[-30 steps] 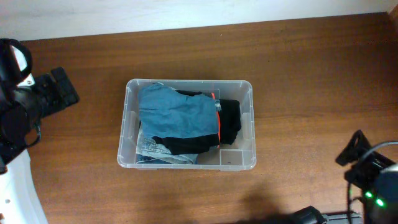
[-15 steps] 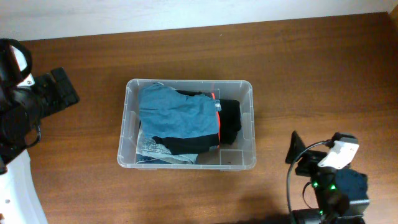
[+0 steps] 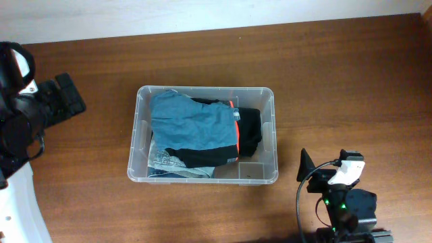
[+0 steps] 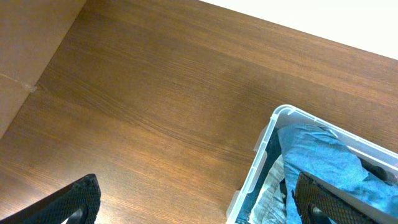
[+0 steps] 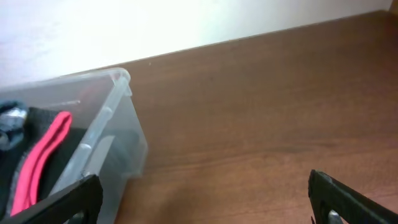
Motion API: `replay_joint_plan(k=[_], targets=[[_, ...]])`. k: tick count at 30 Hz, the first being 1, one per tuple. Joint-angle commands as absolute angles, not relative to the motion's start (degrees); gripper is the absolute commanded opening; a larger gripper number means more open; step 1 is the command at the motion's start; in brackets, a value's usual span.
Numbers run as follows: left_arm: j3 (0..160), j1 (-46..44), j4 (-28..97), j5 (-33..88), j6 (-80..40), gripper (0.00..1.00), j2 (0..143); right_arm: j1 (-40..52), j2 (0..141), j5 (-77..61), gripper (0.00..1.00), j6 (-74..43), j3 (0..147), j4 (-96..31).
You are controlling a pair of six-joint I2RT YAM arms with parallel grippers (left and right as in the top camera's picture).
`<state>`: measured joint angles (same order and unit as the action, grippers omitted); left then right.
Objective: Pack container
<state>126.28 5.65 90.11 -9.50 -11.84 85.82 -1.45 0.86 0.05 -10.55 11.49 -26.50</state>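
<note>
The container [image 3: 139, 106], a clear plastic bin, stands mid-table and holds folded clothes: a blue garment [image 3: 192, 121] on top, a black one with an orange-red band [image 3: 250, 131] on the right, a pale patterned one at the lower left. My left gripper [image 3: 66, 101] is open and empty at the table's left, apart from the bin. My right gripper [image 3: 305, 177] is open and empty at the front right, just past the bin's corner. The left wrist view shows the bin's rim [image 4: 273, 121]. The right wrist view shows the bin's corner [image 5: 121, 84] and the red band [image 5: 43, 149].
The brown wooden table [image 3: 337, 81] runs to a pale wall at the back. A white robot base [image 3: 20, 209] stands at the front left. Bare wood lies between the fingers in both wrist views.
My right arm has come in from the front right edge toward the bin's front right corner. The left arm and the bin's contents have not moved.
</note>
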Motion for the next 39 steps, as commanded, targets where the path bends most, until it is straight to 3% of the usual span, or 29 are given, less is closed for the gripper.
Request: replay_joint_plan(k=[1, 39], targets=[[126.43, 5.91, 90.15, -9.93, -12.38, 1.00, 85.80, -1.96, 0.19, -0.47, 0.98, -11.05, 7.81, -25.12], [126.43, 5.91, 90.15, -9.93, -12.38, 1.00, 85.80, -1.96, 0.21, -0.45, 0.98, -11.38, 6.94, -23.59]])
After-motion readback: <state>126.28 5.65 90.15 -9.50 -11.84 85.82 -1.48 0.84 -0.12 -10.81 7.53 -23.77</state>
